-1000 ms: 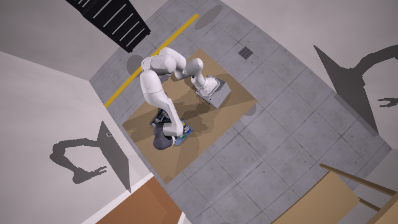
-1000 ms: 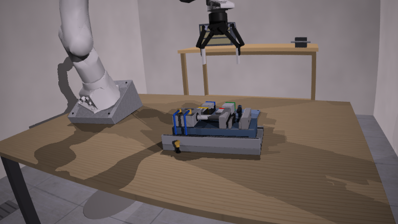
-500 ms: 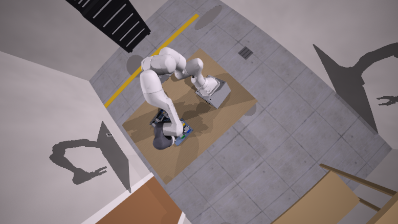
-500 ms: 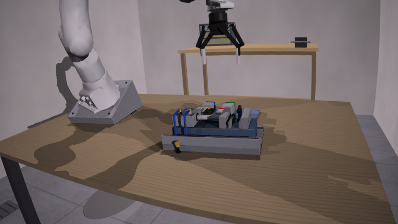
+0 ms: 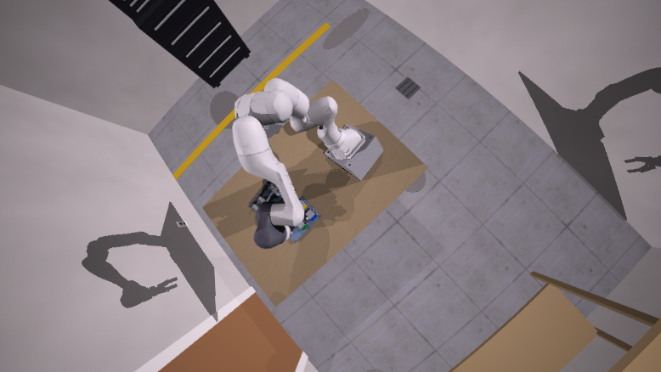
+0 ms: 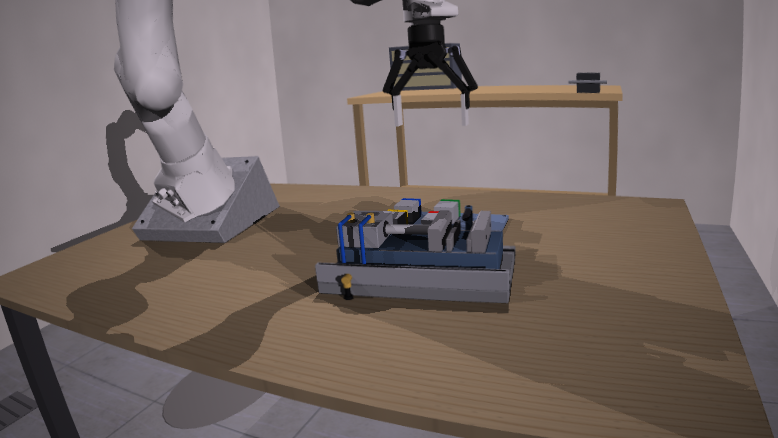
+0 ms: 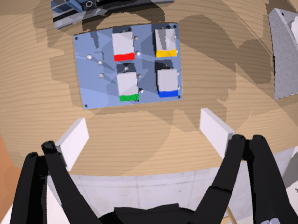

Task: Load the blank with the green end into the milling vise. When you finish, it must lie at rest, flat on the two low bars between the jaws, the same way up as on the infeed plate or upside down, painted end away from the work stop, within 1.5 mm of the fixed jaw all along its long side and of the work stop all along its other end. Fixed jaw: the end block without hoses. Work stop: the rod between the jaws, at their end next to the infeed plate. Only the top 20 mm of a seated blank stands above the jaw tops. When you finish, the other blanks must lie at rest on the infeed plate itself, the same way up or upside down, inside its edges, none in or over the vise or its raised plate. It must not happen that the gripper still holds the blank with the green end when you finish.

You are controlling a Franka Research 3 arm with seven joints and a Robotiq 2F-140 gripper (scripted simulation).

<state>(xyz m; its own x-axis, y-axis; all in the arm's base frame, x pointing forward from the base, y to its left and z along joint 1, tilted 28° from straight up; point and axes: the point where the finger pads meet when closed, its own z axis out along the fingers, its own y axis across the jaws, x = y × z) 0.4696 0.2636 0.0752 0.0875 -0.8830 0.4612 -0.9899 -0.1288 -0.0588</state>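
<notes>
The blank with the green end (image 7: 128, 84) lies on the blue infeed plate (image 7: 127, 63), nearest to me in its left column; it also shows in the exterior view (image 6: 449, 205). A red-ended blank (image 7: 123, 46), a yellow-ended blank (image 7: 166, 42) and a blue-ended blank (image 7: 168, 79) lie beside it. The vise (image 6: 413, 233) stands past the plate, with nothing between its jaws. Its fixed jaw (image 6: 479, 231) is at the right and the hose block (image 6: 353, 233) at the left. My gripper (image 6: 430, 115) is open and empty, high above the plate; the wrist view shows its fingers spread wide.
The arm's grey base (image 6: 212, 201) stands at the table's back left. A yellow-and-black knob (image 6: 345, 282) sticks out of the front of the vise's raised plate. A side table (image 6: 484, 97) stands behind. In the overhead view the arm hides most of the vise (image 5: 277, 203).
</notes>
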